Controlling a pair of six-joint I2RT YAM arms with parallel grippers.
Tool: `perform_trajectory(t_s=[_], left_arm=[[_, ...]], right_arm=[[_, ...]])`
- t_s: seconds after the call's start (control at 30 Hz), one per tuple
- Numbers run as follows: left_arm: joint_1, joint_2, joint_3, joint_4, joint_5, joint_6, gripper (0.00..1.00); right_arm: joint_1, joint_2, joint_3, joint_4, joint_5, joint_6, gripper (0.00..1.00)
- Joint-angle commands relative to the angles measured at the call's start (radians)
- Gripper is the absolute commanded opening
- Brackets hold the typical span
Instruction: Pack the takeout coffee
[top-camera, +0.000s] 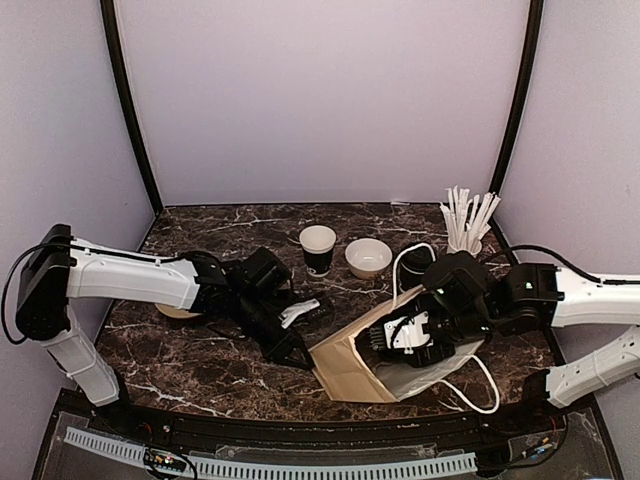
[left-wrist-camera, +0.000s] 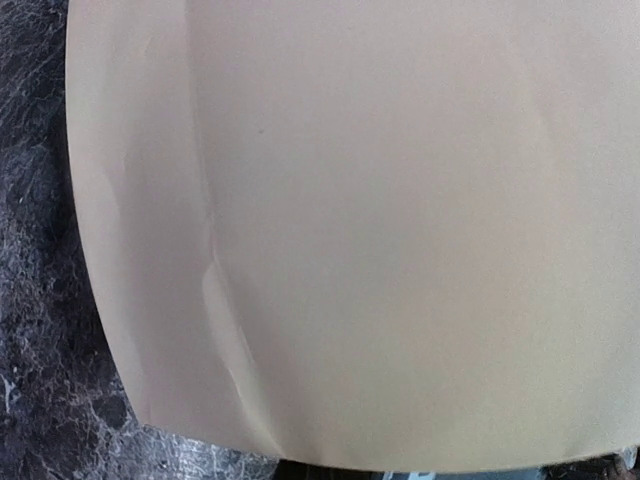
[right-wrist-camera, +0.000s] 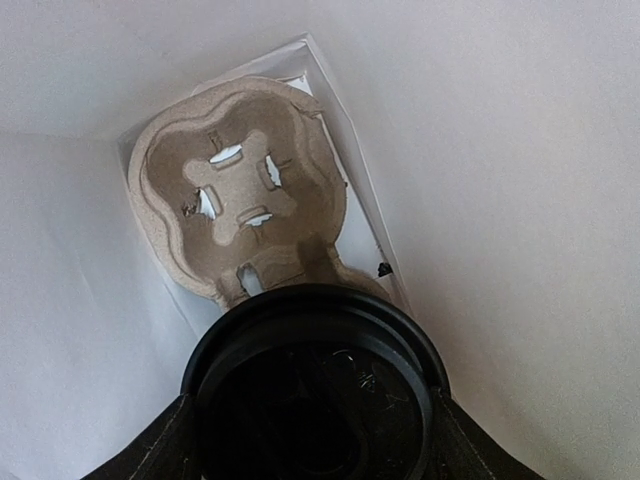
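A tan paper bag (top-camera: 350, 372) sits on the dark marble table (top-camera: 200, 370), its mouth facing up. My right gripper (top-camera: 402, 335) reaches into that mouth, shut on a takeout coffee (right-wrist-camera: 315, 390) with a black dome lid. Its dark fingers (right-wrist-camera: 150, 450) flank the lid. Beyond the lid, a pulp cup carrier (right-wrist-camera: 240, 190) rests against the bag's white-lined bottom. My left gripper (top-camera: 300, 352) is at the bag's near-left corner, shut on the paper. In the left wrist view the bag (left-wrist-camera: 380, 220) fills the frame and hides the fingers. Another black cup (top-camera: 318, 250) stands open, lidless, at the back.
A low white bowl (top-camera: 368, 258) sits right of the open cup. A white cup of wrapped straws (top-camera: 466, 228) stands at the back right. The bag's white cord handles (top-camera: 482, 392) loop out near my right arm. A tan disc (top-camera: 178, 311) lies under my left arm.
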Motion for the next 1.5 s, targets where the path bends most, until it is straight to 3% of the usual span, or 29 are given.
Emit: perform_trajectory(t_s=[0.0, 0.3, 0.5, 0.73, 1.07, 1.47], left_arm=[[0.029, 0.055, 0.046, 0.058, -0.049, 0.031, 0.02], [0.082, 0.169, 0.144, 0.024, -0.16, 0.083, 0.02], [0.097, 0.169, 0.153, 0.02, -0.115, 0.132, 0.06], [0.109, 0.151, 0.133, -0.006, -0.093, 0.174, 0.17], [0.173, 0.147, 0.12, 0.0, -0.021, 0.193, 0.18], [0.193, 0.174, 0.121, 0.018, 0.035, 0.192, 0.17]], right_arm=[[-0.005, -0.005, 0.05, -0.005, 0.006, 0.013, 0.64], [0.0, -0.113, -0.005, -0.053, -0.104, -0.054, 0.64], [0.01, -0.226, -0.104, -0.01, -0.085, -0.12, 0.64], [0.011, -0.245, -0.157, 0.008, -0.065, -0.132, 0.64], [0.01, -0.222, -0.157, 0.05, 0.052, -0.106, 0.62], [-0.008, -0.212, -0.176, 0.102, 0.087, -0.022, 0.61]])
